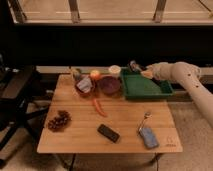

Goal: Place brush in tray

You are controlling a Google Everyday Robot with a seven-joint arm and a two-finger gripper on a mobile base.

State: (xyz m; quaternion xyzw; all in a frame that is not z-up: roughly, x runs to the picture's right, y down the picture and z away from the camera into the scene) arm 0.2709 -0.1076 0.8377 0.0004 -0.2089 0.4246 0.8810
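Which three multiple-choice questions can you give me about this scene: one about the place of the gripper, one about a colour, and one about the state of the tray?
1. Where is the gripper?
A. Over the back left corner of the tray
B. Over the grapes
C. Beside the blue pad

2. What colour is the tray?
A. Maroon
B. Green
C. Blue

3. What lies on the floor of the tray?
A. Nothing visible
B. A carrot
C. A black block

Answers:
1. A, since the gripper sits at the tray's back left corner, near the maroon bowl.
2. B, since the low walls are plainly green.
3. A, since only bare green floor shows; the carrot and the black block lie on the table.
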